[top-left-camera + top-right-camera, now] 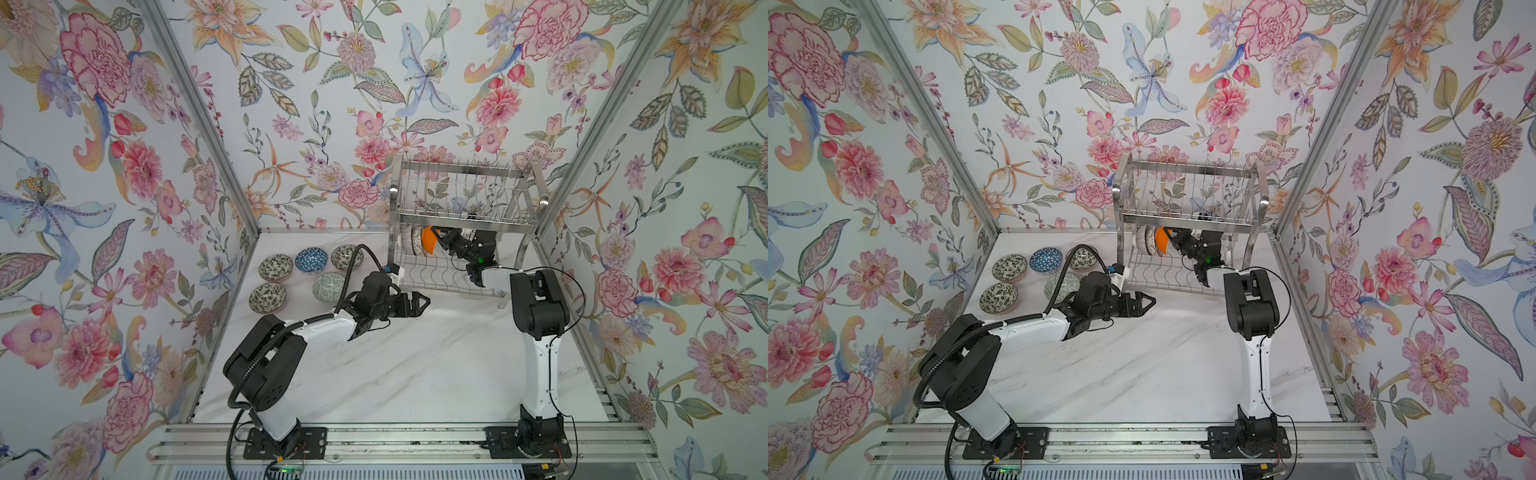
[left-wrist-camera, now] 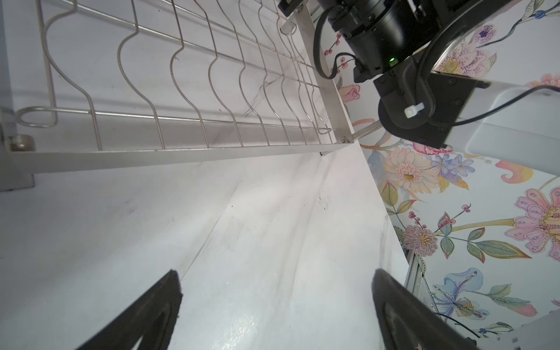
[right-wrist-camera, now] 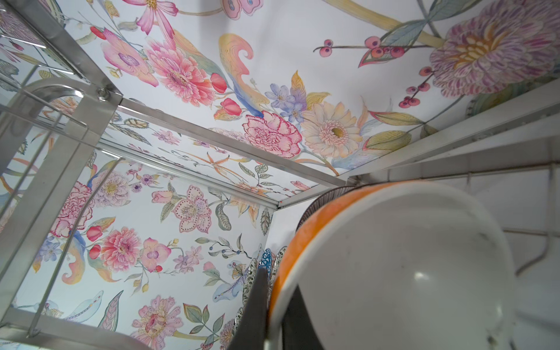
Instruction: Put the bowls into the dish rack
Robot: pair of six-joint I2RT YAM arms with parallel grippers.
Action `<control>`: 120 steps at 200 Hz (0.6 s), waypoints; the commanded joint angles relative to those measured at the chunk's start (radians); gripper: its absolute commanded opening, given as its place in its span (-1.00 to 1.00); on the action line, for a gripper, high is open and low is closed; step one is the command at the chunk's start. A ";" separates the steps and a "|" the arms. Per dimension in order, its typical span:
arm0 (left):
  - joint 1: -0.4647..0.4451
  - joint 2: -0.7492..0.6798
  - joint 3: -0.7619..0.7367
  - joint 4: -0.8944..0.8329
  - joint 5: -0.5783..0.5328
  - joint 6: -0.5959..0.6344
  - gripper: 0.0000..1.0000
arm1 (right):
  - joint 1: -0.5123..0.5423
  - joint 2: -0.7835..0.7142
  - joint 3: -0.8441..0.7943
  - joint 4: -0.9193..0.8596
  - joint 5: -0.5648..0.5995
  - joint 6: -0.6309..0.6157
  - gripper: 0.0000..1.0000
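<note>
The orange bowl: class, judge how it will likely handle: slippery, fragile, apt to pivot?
The orange bowl is probably slippery: its glossy inside shows a highlight and the right gripper pinches only its rim. Likely stiff but chip-prone, seemingly glazed ceramic beside the steel dish rack. Held on edge, it might pivot.

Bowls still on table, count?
5, left of the dish rack: back-left bowl, blue bowl, back-right bowl, front-left bowl, green bowl. Left arm may hide more.

From here I see a white marbled desk (image 1: 415,365), boxed in by floral wallpaper (image 1: 332,83) on three sides. Slanting aluminium posts (image 1: 201,120) mark its two back corners, and a slotted aluminium rail (image 1: 395,440) runs along its front edge.
</note>
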 commanded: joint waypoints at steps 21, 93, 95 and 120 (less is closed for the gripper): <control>0.008 -0.003 0.088 -0.042 -0.039 0.084 0.99 | -0.008 0.043 0.068 0.063 -0.019 0.026 -1.00; 0.006 0.049 0.198 -0.099 -0.150 0.213 0.98 | -0.014 0.095 0.113 0.083 -0.050 0.045 -1.00; 0.007 0.049 0.202 -0.103 -0.154 0.218 0.98 | -0.014 0.097 0.115 0.084 -0.052 0.047 -1.00; 0.005 0.068 0.238 -0.125 -0.207 0.258 0.99 | -0.018 0.114 0.120 0.105 -0.058 0.062 -1.00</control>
